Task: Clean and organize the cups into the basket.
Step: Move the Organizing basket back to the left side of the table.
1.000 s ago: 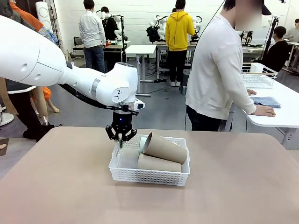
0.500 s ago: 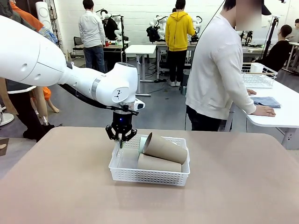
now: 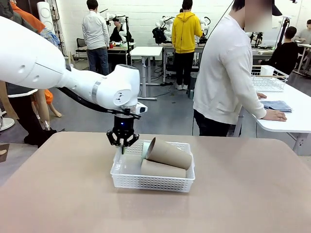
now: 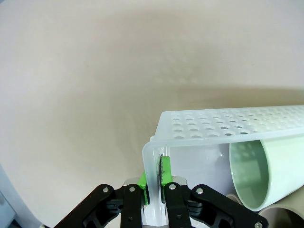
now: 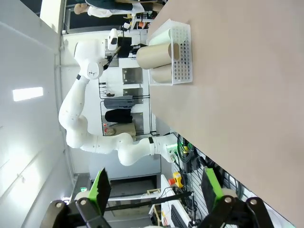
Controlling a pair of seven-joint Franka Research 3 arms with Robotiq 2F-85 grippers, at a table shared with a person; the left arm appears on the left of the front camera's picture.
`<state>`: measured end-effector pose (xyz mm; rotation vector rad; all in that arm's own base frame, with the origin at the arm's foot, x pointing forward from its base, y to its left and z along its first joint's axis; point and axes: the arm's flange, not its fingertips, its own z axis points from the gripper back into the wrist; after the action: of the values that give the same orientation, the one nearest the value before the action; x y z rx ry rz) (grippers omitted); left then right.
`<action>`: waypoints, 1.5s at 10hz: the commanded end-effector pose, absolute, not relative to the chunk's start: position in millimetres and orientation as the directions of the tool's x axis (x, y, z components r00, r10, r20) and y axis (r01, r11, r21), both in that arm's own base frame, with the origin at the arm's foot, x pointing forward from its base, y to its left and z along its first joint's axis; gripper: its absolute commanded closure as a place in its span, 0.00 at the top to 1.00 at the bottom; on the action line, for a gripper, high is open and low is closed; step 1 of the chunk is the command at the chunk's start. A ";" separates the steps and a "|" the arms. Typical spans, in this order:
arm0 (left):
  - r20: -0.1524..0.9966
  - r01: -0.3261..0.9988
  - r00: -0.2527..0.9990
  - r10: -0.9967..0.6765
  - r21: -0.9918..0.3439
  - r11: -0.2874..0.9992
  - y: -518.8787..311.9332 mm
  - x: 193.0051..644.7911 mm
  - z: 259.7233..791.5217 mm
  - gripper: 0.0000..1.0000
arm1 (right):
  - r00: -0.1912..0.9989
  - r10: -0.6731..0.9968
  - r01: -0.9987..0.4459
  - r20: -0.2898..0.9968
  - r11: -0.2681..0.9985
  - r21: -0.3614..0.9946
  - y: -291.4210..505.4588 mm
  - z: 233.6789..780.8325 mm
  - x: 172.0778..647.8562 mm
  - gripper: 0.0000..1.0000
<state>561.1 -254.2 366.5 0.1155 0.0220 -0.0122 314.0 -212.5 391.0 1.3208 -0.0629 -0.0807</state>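
With the left gripper (image 4: pixel 154 183) pinched on the basket (image 3: pixel 153 182) rim at its left end, I judge thin flexing plastic, light enough to drag from there. Cups (image 3: pixel 167 154) lie stacked inside, mid-table; they look loose and likely to roll. Right gripper (image 5: pixel 154 190) hangs fingers apart, empty.

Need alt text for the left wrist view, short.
The left gripper has its green-padded fingers pinched shut on the rolled rim of the white perforated plastic basket, at one corner. A pale mint-green tumbler lies on its side inside the basket, above a beige table.
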 end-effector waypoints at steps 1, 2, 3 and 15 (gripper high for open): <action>-0.053 -0.011 0.998 0.019 0.147 0.989 -183.5 536.8 384.8 0.06 | 0.997 -0.079 0.025 -0.006 0.248 0.969 -210.2 392.0 312.6 1.00; -0.031 -0.004 0.999 0.009 0.165 0.986 -157.7 522.9 397.1 0.06 | 0.997 -0.079 0.025 -0.006 0.248 0.969 -210.2 392.0 312.6 1.00; -0.043 -0.007 0.999 0.015 0.185 0.983 -134.1 510.0 407.6 0.06 | 0.997 -0.079 0.025 -0.006 0.248 0.969 -210.2 392.0 312.6 1.00; -0.009 -0.010 1.000 0.011 0.093 0.996 64.3 509.2 399.1 0.06 | 0.997 -0.079 0.025 -0.006 0.248 0.969 -210.2 392.0 312.6 1.00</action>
<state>500.2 62.5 394.8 0.1093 0.0179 0.0469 314.1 -211.8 391.1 1.3210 -0.0617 -0.0794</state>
